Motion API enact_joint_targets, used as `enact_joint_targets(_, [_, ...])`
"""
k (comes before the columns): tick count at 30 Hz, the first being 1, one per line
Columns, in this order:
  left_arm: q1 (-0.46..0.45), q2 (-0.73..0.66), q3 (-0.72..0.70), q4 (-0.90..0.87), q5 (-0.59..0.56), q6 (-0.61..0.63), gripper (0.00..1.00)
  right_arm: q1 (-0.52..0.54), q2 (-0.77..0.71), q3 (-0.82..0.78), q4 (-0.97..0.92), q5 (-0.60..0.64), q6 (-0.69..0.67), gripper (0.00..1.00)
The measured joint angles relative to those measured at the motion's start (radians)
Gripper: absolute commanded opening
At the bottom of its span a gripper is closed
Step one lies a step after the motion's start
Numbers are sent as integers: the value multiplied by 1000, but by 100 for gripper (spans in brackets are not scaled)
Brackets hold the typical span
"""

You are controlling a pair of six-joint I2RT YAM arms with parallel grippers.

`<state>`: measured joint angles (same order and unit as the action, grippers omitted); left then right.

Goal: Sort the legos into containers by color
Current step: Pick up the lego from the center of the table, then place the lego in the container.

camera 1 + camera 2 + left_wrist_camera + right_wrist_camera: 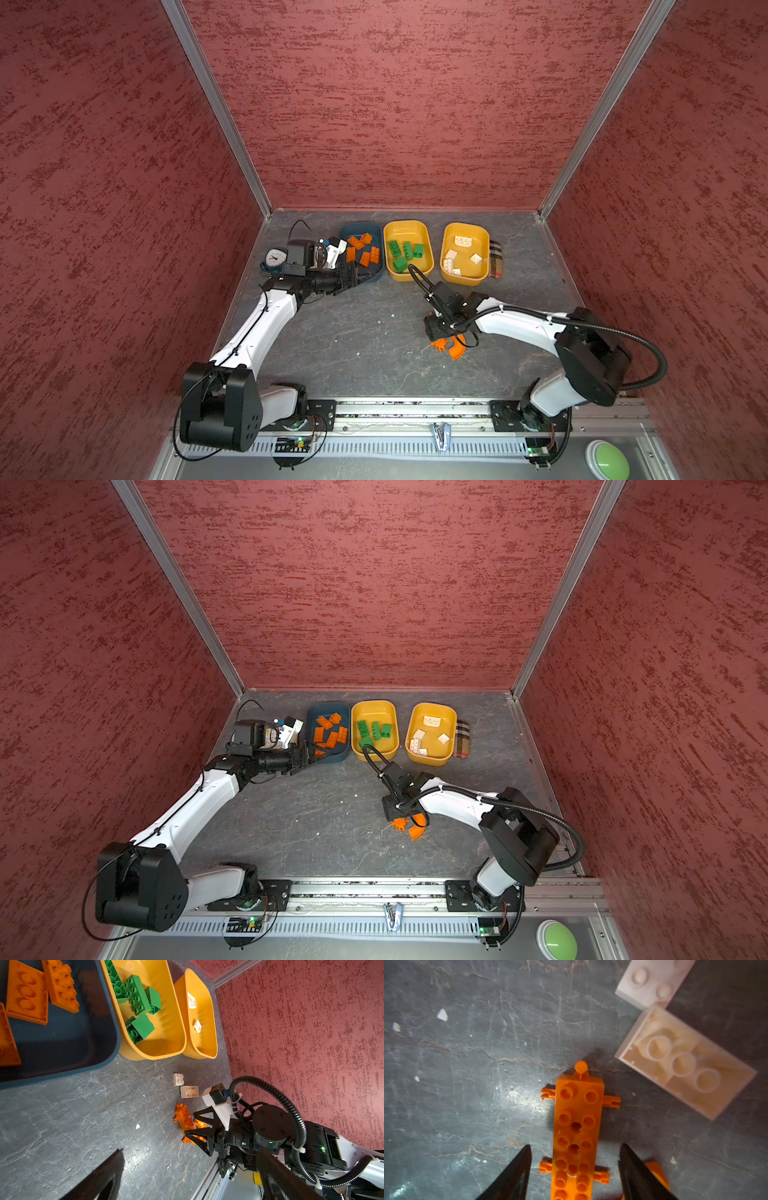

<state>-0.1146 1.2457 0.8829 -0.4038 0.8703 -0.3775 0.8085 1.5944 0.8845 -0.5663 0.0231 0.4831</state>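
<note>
Sorting looks close to done on a dark, stone-veined bench boxed in by red textured walls set in aluminium framing. Near the back-left corner, a small clock sits beside the left hand. That hand hangs empty over the near rim of the teal tub, fingers spread as wide as they go, a spot that suits the orange bricks gathered inside. Next along the back edge, a yellow tub holds the green bricks.

Toward the middle of the bench, the right hand points down over the long orange piece. Its jaws are partly open and straddle the piece's narrow width, with a gap on each side and nothing gripped yet. The stance looks set for a pinch across the long sides. An orange arc lies just beside the piece, and two cream bricks wait near it, one of them upside down.

Farthest right on the back edge, the second yellow tub holds the cream pieces, with a plaid item just beside it.
</note>
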Motion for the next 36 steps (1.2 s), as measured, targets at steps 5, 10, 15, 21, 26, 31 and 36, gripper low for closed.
enact_joint_targets(5, [1,0,0,-3,-1,0,99,20,42,12,1,37,3,39])
enact_joint_targets(10, [9,0,1,-18,-1,4,99,28,44,33,-23,61,6,20])
enact_joint_targets(15, [31,-4,6,-42,-2,14,99,28,40,130,-40,57,-5,18])
enact_joint_targets(21, [66,-34,7,-76,-5,31,99,28,63,318,0,-11,-38,18])
enact_joint_targets(26, [84,-56,7,-106,-9,43,99,26,211,554,77,-58,-75,18])
enact_joint_targets(31, [99,-83,7,-133,-13,57,99,13,404,787,121,-97,-103,18])
enact_joint_targets(36, [111,-107,7,-152,-14,62,99,-15,598,1015,134,-128,-110,19])
